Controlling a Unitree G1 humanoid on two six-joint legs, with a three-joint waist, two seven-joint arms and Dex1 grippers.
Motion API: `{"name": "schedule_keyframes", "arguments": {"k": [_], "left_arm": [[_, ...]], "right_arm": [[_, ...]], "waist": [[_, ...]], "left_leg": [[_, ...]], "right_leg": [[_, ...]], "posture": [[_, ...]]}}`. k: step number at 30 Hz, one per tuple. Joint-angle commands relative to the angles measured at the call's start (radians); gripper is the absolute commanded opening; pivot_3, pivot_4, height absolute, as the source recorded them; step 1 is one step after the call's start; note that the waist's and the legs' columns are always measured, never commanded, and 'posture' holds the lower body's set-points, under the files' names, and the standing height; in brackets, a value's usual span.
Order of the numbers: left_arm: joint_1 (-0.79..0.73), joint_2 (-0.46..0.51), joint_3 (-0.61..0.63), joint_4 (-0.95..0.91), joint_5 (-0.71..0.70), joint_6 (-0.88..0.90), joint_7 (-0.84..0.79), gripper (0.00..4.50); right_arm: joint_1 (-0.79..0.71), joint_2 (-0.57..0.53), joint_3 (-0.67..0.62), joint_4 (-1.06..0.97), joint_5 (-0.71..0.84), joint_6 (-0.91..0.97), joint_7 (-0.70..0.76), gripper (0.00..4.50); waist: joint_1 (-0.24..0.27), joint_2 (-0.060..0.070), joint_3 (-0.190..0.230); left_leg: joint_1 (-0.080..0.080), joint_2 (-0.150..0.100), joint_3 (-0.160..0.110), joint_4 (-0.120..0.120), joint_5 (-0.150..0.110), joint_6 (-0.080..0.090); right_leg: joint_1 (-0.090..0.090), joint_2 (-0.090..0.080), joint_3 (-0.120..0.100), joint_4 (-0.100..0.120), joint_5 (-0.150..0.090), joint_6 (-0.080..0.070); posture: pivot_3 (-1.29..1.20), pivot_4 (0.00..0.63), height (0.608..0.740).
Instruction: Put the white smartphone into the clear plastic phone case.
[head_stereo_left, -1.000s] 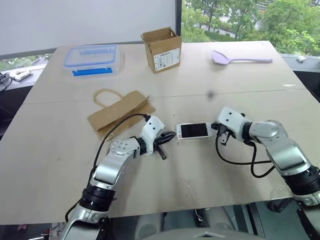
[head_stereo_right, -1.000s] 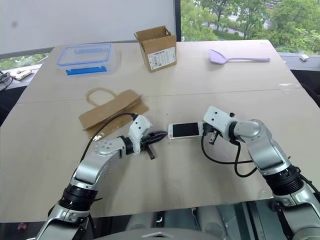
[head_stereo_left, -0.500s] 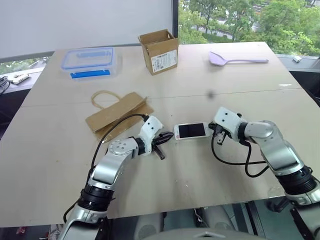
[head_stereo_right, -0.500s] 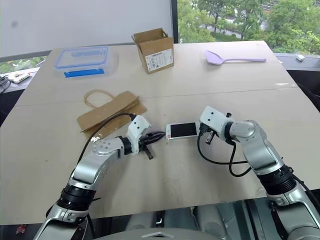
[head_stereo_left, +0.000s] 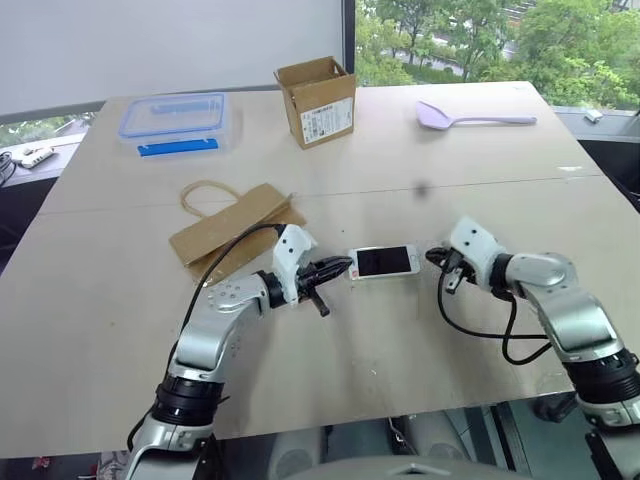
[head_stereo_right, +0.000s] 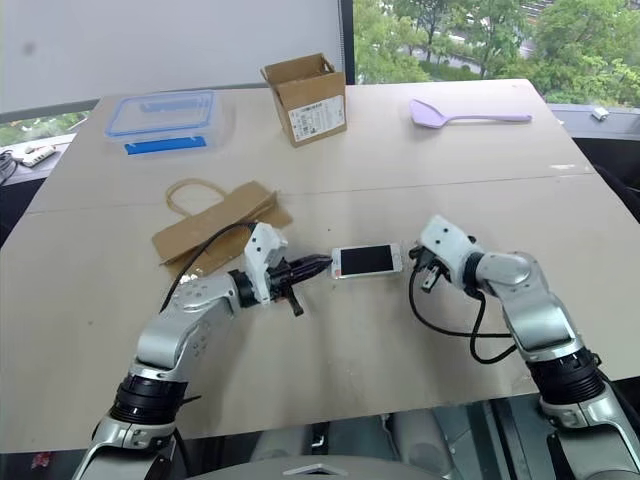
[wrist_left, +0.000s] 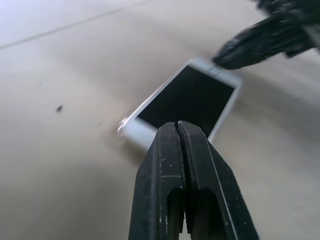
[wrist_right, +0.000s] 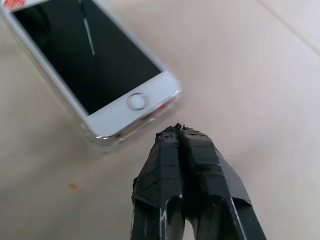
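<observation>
On the wooden table (head_stereo_left: 120, 300), listed against the white smartphone (head_stereo_left: 385, 262) at mid-table: food container with blue lid (head_stereo_left: 176, 122), far beyond it to the left; brown paper bag (head_stereo_left: 232, 228), left of it; cardboard box (head_stereo_left: 319, 100), beyond it; lilac spatula (head_stereo_left: 470, 116), far beyond, right; white smartphone, screen up, a clear plastic phone case (wrist_right: 107, 139) edge glinting round it; left gripper (head_stereo_left: 343, 264), fingers pressed together, tips at its left end; right gripper (head_stereo_left: 432, 255), likewise closed, empty, just beside its right end.
</observation>
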Motion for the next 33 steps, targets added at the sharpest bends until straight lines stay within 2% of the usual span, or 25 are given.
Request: {"name": "schedule_keyframes", "arguments": {"k": [1, 5, 11, 15, 25, 33], "left_arm": [[-0.050, -0.022, -0.062, 0.022, 0.028, -0.001, 0.008, 0.04], [-0.095, -0.054, -0.115, 0.125, 0.093, -0.022, 0.044, 0.04], [-0.076, -0.029, -0.138, 0.157, 0.124, -0.031, 0.025, 0.04], [-0.071, -0.020, -0.137, 0.155, 0.127, -0.038, 0.025, 0.04], [-0.039, -0.026, -0.132, 0.119, 0.132, -0.040, 0.053, 0.04], [-0.042, -0.035, -0.134, 0.122, 0.134, -0.042, 0.070, 0.04]], "right_arm": [[-0.011, 0.014, -0.050, -0.057, 0.050, 0.011, -0.019, 0.00], [-0.018, 0.025, -0.049, -0.089, 0.097, 0.035, -0.020, 0.00], [-0.053, 0.040, 0.001, -0.082, 0.114, 0.078, -0.033, 0.00], [-0.091, 0.060, 0.053, 0.004, 0.081, 0.087, -0.060, 0.00], [-0.100, 0.015, 0.184, 0.107, 0.071, 0.311, -0.032, 0.00], [-0.094, 0.045, 0.244, 0.253, 0.064, 0.299, -0.017, 0.00]], "waist": [[0.001, 0.000, 0.000], [0.006, 0.000, 0.000], [0.008, 0.000, 0.000], [0.010, 0.000, 0.000], [0.014, -0.003, -0.004], [0.013, -0.011, -0.022]], "left_leg": [[0.000, 0.000, 0.000, 0.000, 0.000, 0.000], [0.000, 0.000, 0.000, 0.000, 0.000, 0.000], [-0.001, 0.000, -0.001, 0.000, 0.000, 0.000], [0.000, 0.000, -0.001, 0.000, 0.000, 0.000], [0.003, 0.000, 0.000, 0.000, 0.000, 0.000], [0.005, 0.001, -0.002, 0.000, 0.000, 0.000]], "right_leg": [[0.000, 0.000, 0.000, 0.000, 0.000, 0.000], [0.000, 0.001, 0.000, 0.000, 0.000, 0.000], [-0.001, 0.001, 0.000, 0.000, 0.000, 0.000], [-0.001, 0.001, 0.000, 0.000, 0.000, 0.000], [0.002, 0.000, 0.000, 0.000, 0.000, 0.000], [0.003, -0.001, 0.000, 0.000, 0.000, 0.000]], "posture": [[0.00, 0.150, 0.740], [0.00, 0.150, 0.740], [0.00, 0.150, 0.740], [0.00, 0.150, 0.740], [0.00, 0.150, 0.740], [0.00, 0.150, 0.740]]}}
